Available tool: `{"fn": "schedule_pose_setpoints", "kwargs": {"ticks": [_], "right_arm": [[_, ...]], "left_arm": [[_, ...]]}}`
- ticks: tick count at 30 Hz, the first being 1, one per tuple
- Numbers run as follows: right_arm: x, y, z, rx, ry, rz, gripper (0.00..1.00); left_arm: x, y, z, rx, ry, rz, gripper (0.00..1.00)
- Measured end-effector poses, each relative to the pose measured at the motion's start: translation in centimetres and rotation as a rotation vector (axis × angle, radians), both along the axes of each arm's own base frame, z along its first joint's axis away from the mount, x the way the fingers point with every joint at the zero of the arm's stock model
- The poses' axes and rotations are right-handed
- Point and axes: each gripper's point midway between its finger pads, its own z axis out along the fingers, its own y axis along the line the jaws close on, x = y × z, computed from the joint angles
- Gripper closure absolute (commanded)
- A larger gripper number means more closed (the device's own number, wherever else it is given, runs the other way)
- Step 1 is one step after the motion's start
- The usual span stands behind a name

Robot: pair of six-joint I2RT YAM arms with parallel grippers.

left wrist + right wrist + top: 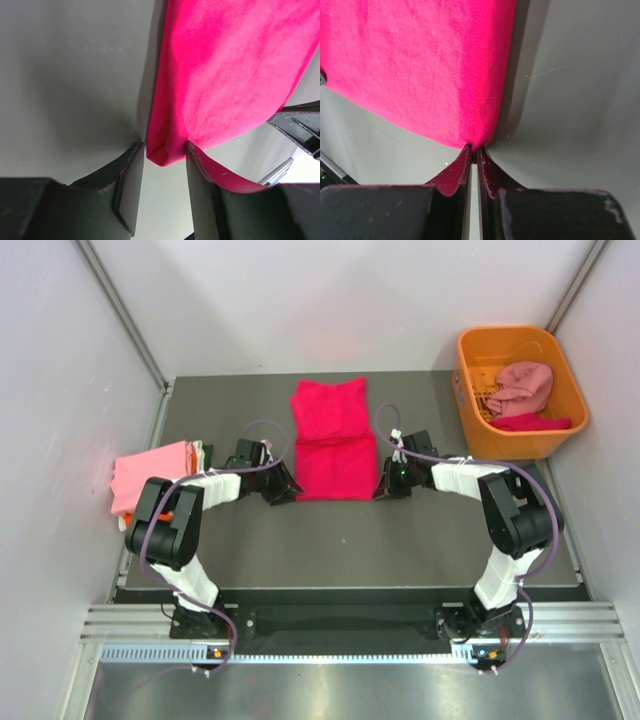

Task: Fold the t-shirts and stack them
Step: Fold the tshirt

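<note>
Dark table [300, 550] bears crimson-pink t-shirt [332, 440] — right claw [474, 150] pinches corner, left claw [164, 145] parted.

L arm [175, 525] & R arm [510, 515] each rise from the base, bend at a raised elbow & reach inward w/ wrists low, hands facing each other. L hand [165, 150]: fingers apart, a corner of the crimson t-shirt [225, 75] in the gap btwn them. R hand [474, 150]: fingertips pinched tight on the shirt's other near corner.
</note>
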Motion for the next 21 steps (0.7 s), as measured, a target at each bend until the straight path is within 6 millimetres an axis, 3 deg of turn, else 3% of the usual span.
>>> {"fn": "schedule_pose_setpoints", "kwargs": {"ticks": [6, 9, 12, 17, 21], "right_arm": [[0.0, 0.0, 0.0, 0.000, 0.000, 0.000, 0.98], [0.0, 0.0, 0.0, 0.000, 0.000, 0.000, 0.98], [0.0, 0.0, 0.0, 0.000, 0.000, 0.000, 0.98], [0.0, 0.0, 0.0, 0.001, 0.001, 0.001, 0.99], [0.0, 0.0, 0.0, 0.001, 0.000, 0.001, 1.00]], "left_arm": [[0.1, -0.6, 0.0, -0.022, 0.000, -0.004, 0.52], [0.1, -1.0, 0.1, -0.032, -0.008, -0.015, 0.56], [-0.1, -1.0, -0.3, -0.030, -0.008, -0.015, 0.69], [-0.5, -0.9, -0.9, -0.028, 0.003, -0.013, 1.00], [-0.5, -1.0, -0.9, -0.028, -0.001, -0.017, 1.00]]}}
